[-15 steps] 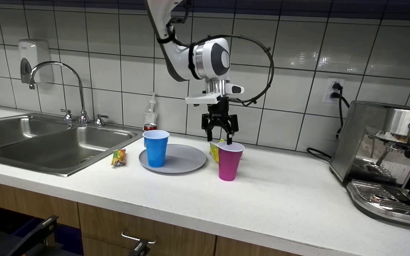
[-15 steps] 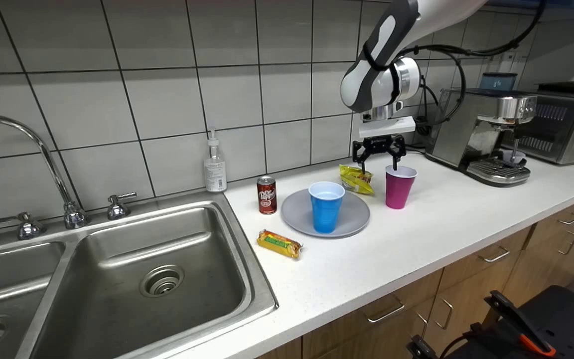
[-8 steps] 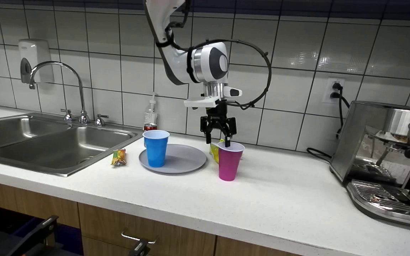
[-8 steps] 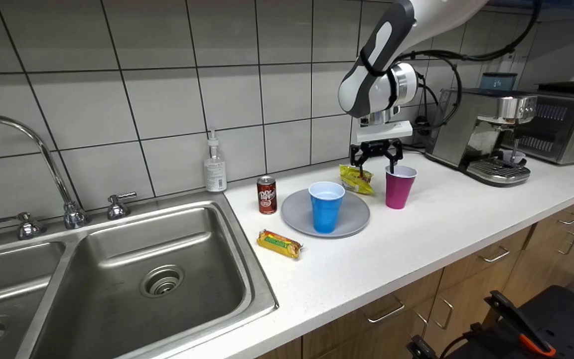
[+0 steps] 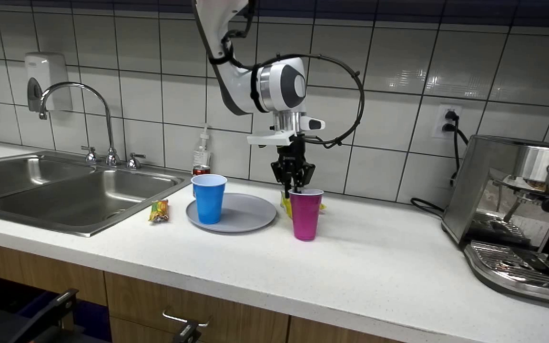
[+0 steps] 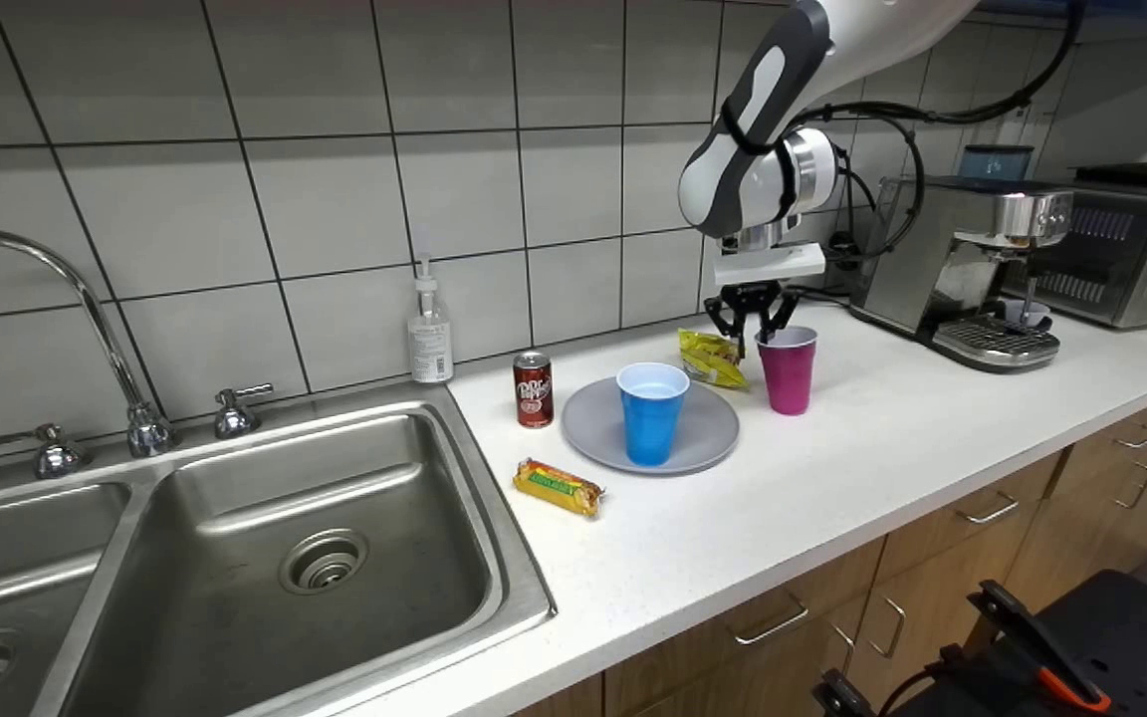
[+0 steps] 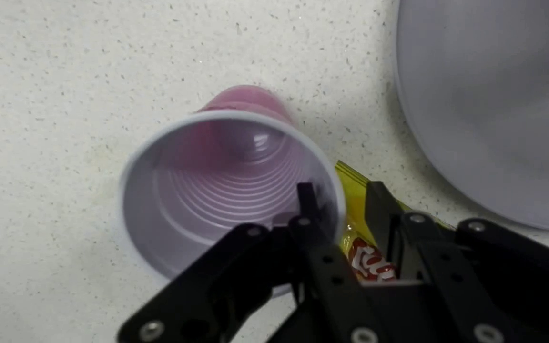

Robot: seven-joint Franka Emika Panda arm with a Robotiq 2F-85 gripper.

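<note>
My gripper (image 7: pixel 341 190) straddles the rim of a magenta cup (image 7: pixel 246 97) with a white inside. One finger (image 7: pixel 309 202) reaches into the cup; the other finger (image 7: pixel 381 209) stands outside it, with a gap between it and the rim. The jaws are part-way closed. In both exterior views the cup (image 5: pixel 306 216) stands on the counter, leaning slightly in one of them, under the gripper (image 6: pixel 753 344). A yellow snack packet (image 6: pixel 711 358) lies behind it, showing below the jaws in the wrist view.
A grey plate (image 6: pixel 598 423) bears a blue cup (image 6: pixel 651 423). Around it are a soda can (image 6: pixel 533 393), a wrapped bar (image 6: pixel 559 488) and a soap bottle (image 6: pixel 430 344). The sink (image 6: pixel 494 578) borders the counter at one end; a coffee machine (image 6: pixel 902 249) stands toward the other.
The gripper came down a little, then its fingers drew much closer together. The magenta cup has shifted slightly toward the plate side, and its rim has tipped.
</note>
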